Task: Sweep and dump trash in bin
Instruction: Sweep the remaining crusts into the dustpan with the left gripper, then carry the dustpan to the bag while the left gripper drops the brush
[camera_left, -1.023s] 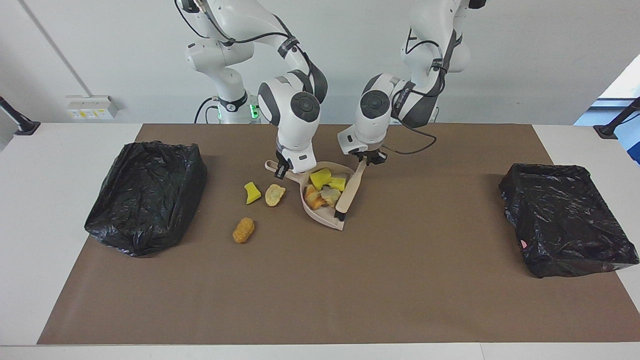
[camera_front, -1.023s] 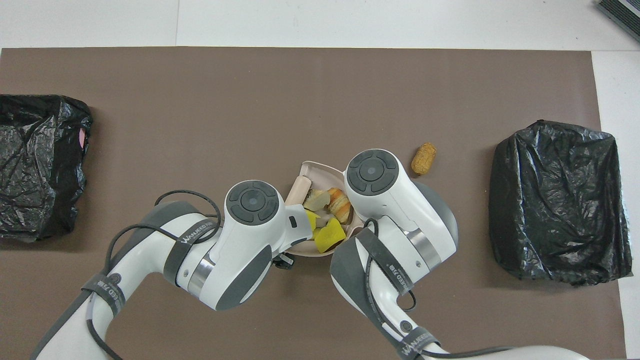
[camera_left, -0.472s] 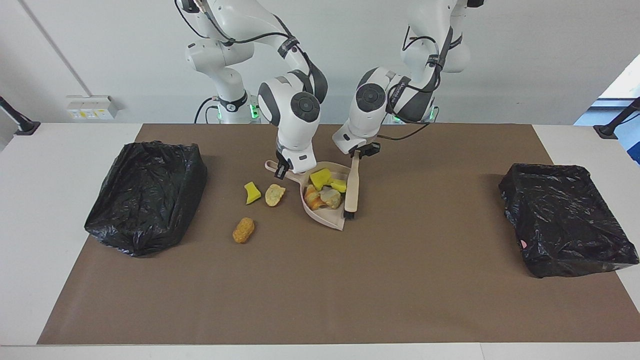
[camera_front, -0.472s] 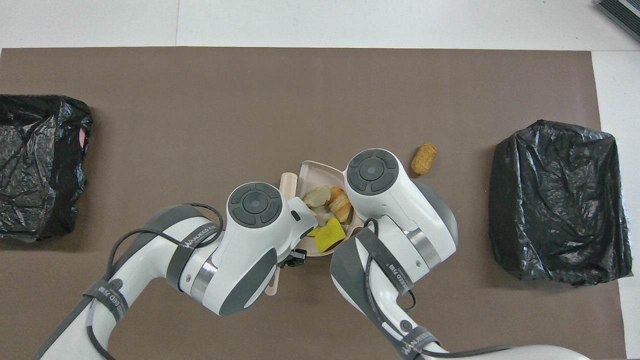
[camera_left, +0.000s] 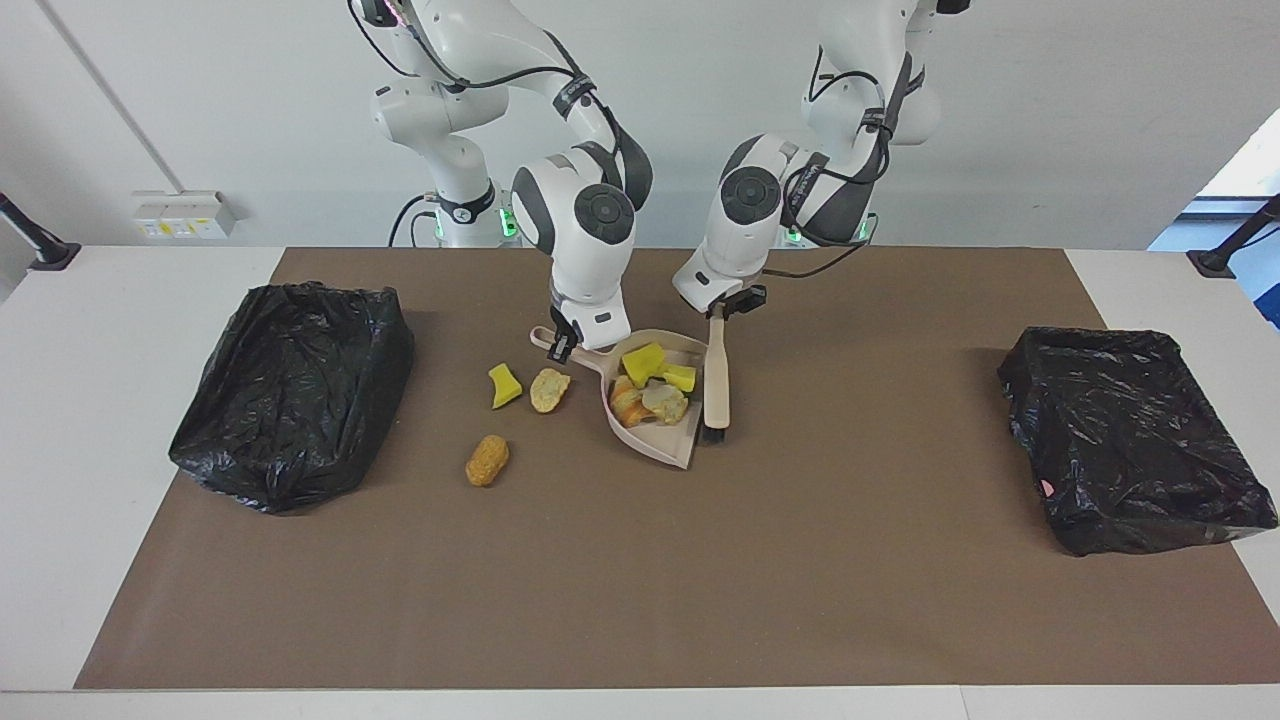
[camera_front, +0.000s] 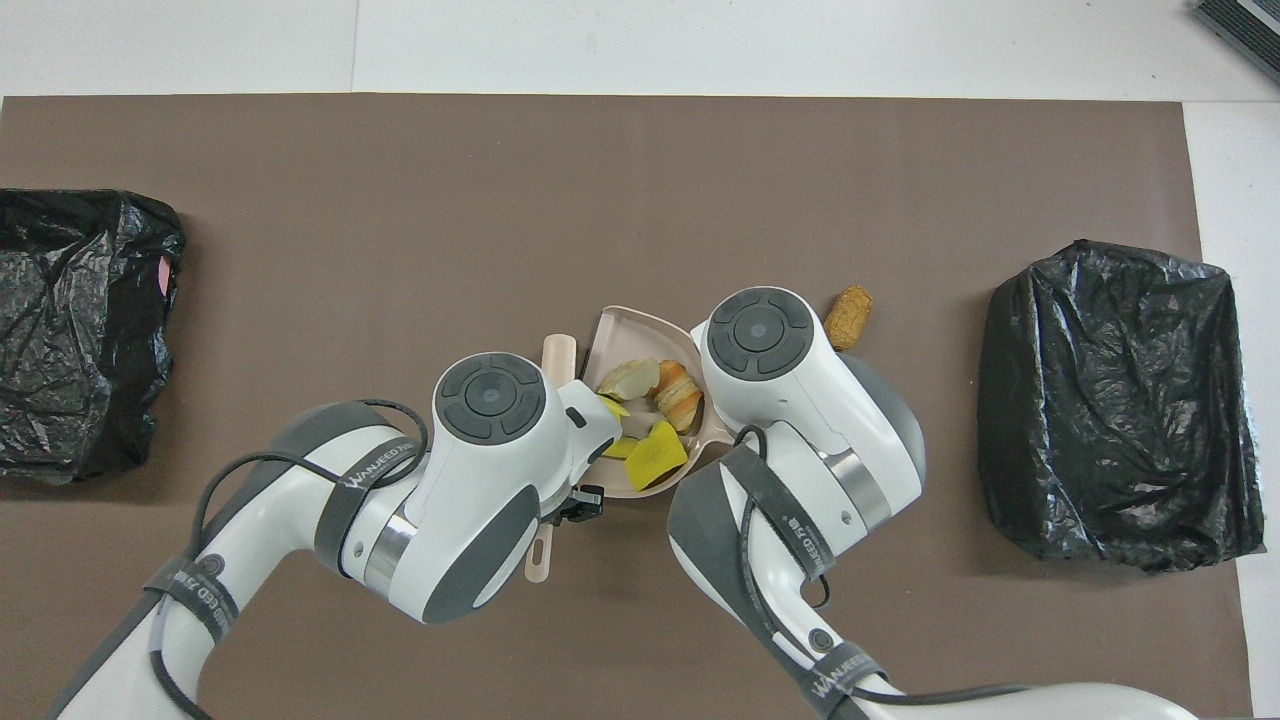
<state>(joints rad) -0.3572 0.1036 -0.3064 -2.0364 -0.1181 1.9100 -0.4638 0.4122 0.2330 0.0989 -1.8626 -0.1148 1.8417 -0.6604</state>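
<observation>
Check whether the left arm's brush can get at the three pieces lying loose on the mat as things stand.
Probably not directly: the dustpan, held by the right gripper, lies between the brush in the left gripper and the three loose pieces; it would have to swing round.

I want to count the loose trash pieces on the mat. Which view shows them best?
The facing view: all three loose pieces lie uncovered beside the dustpan. The overhead view shows only the brown chunk; the right arm hides the others.
</observation>
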